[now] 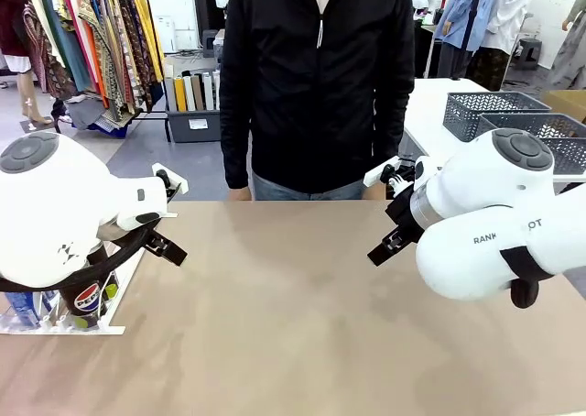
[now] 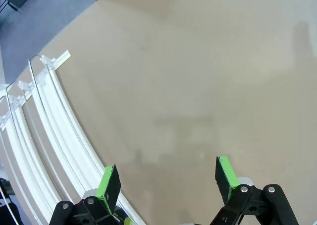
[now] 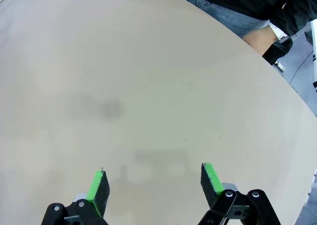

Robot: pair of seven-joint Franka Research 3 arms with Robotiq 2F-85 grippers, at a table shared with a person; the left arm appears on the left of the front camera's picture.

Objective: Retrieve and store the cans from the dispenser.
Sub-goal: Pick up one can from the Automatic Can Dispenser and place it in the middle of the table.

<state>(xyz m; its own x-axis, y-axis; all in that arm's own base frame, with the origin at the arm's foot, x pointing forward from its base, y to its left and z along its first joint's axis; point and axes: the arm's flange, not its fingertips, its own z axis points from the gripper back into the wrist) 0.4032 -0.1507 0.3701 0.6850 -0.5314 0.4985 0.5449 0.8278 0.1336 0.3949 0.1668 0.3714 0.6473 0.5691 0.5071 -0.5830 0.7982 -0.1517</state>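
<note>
left gripper [image 2: 167, 178] and right gripper [image 3: 155, 181] hang spread, empty; the left should swing to eight o'clock over the dispenser [image 2: 62, 121], straddling one can [image 1: 87, 299] squarely.

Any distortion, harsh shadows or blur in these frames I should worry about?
Left wrist view: wide-angle bowing, the dispenser rails look curved; faint soft shadow on the table beyond the left gripper. Right wrist view: table edge bows, same diffuse shadow ahead of the right gripper. Front view: sharp, even light, no glare; left arm hides most of the cans.
</note>
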